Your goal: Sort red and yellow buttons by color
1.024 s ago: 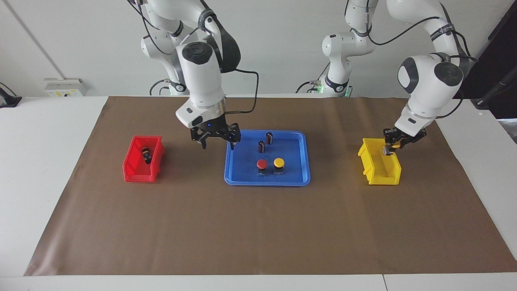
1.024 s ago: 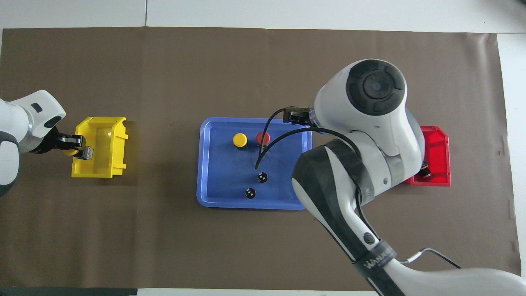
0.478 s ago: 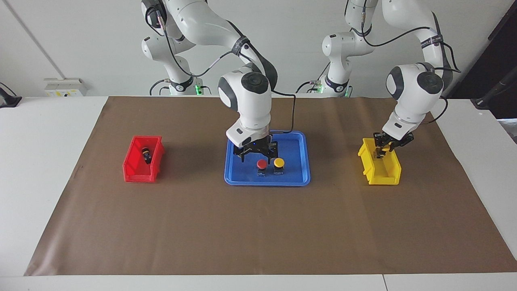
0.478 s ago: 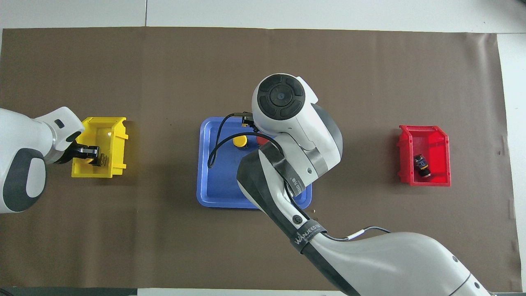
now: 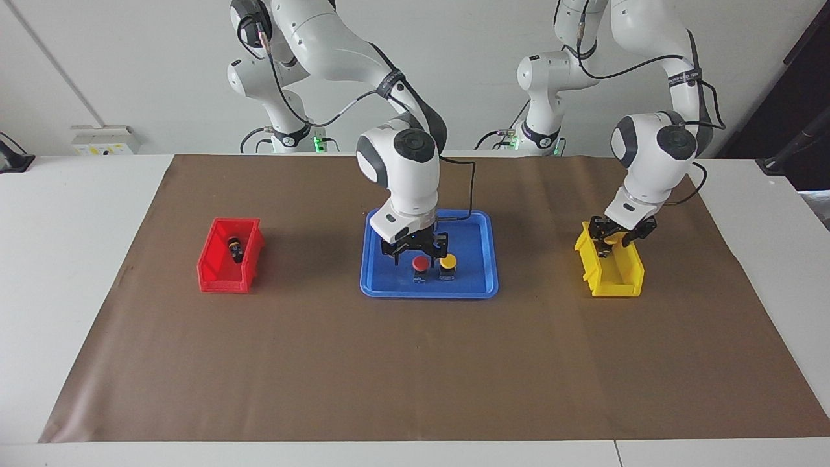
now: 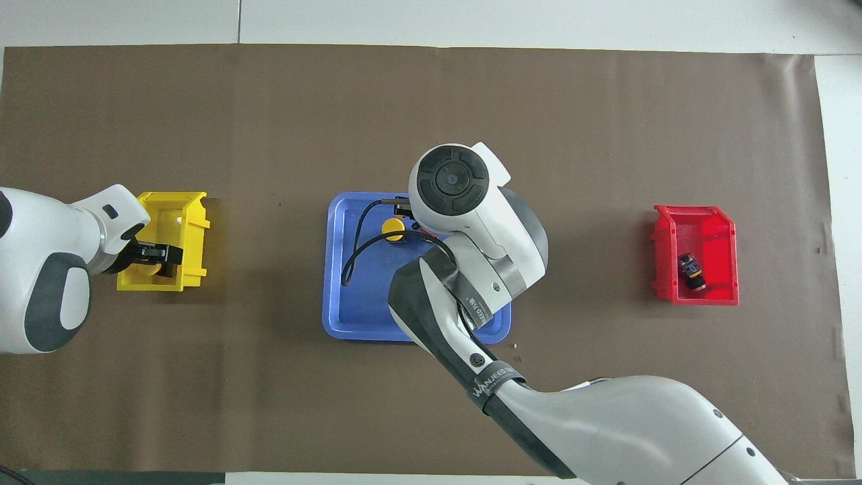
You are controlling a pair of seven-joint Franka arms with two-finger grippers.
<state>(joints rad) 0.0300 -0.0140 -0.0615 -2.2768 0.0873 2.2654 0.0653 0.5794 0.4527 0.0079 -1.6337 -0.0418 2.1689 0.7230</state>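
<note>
A red button (image 5: 421, 263) and a yellow button (image 5: 447, 262) stand side by side in the blue tray (image 5: 483, 285). My right gripper (image 5: 415, 251) is open, low over the red button. In the overhead view the right arm hides that red button; the yellow one (image 6: 392, 228) shows. Another button (image 5: 235, 248) lies on its side in the red bin (image 5: 220, 275). My left gripper (image 5: 612, 237) is down in the yellow bin (image 5: 613, 279), opening to let go of a yellow button (image 6: 144, 269).
The tray sits mid-table on a brown mat (image 5: 415, 370). The red bin (image 6: 727, 229) is toward the right arm's end, the yellow bin (image 6: 192, 222) toward the left arm's end. The right arm hides the part of the tray nearer the robots.
My right gripper moved from beside the tray to low over the red button. My left gripper lowered into the yellow bin with its yellow button.
</note>
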